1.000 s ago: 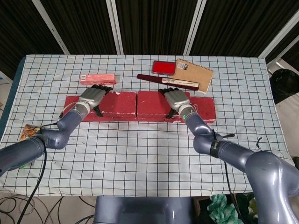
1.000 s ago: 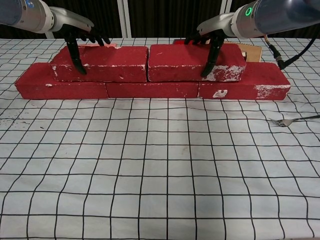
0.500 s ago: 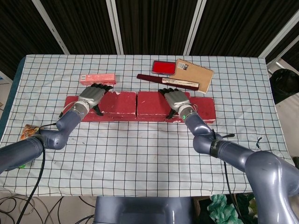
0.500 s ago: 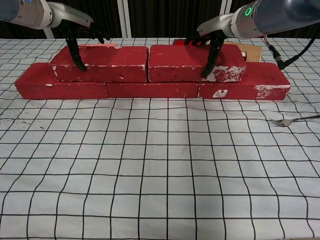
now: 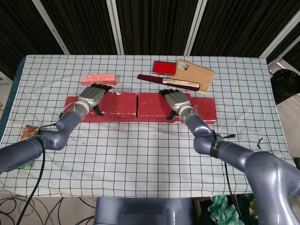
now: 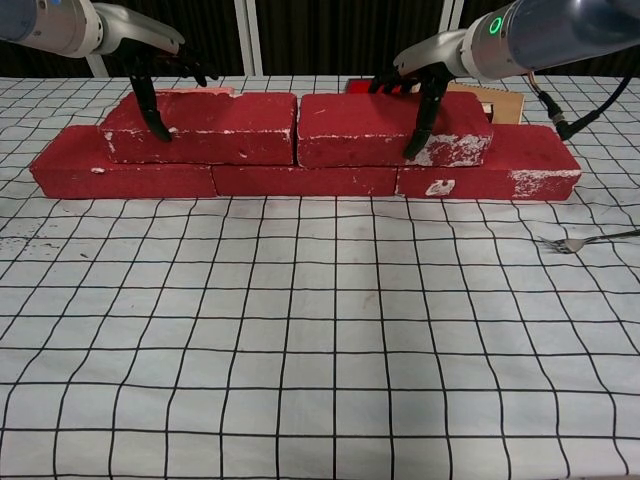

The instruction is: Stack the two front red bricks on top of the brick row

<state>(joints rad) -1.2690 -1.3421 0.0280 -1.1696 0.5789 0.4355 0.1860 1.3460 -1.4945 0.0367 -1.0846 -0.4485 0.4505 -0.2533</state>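
Observation:
Two red bricks lie end to end on top of the lower brick row [image 6: 300, 180]. My left hand [image 6: 150, 60] grips the left upper brick [image 6: 220, 125] at its left end, thumb down the front face and fingers over the back edge. My right hand [image 6: 425, 75] holds the right upper brick [image 6: 355, 125] the same way near its right end. In the head view the left hand [image 5: 92, 97] and right hand [image 5: 176, 99] cover the outer ends of the left upper brick [image 5: 119, 102] and the right upper brick [image 5: 151, 104], above the row [image 5: 206, 108].
Behind the bricks lie a pink box [image 5: 97, 78], a red case [image 5: 164, 67], a brown notebook [image 5: 194, 72] and a dark red strip [image 5: 150, 78]. A fork [image 6: 585, 240] lies front right. A snack packet [image 5: 29, 132] sits at the left edge.
The left hand's thumb has crept slightly up the front of its brick. The bricks and the right hand have stayed where they were.

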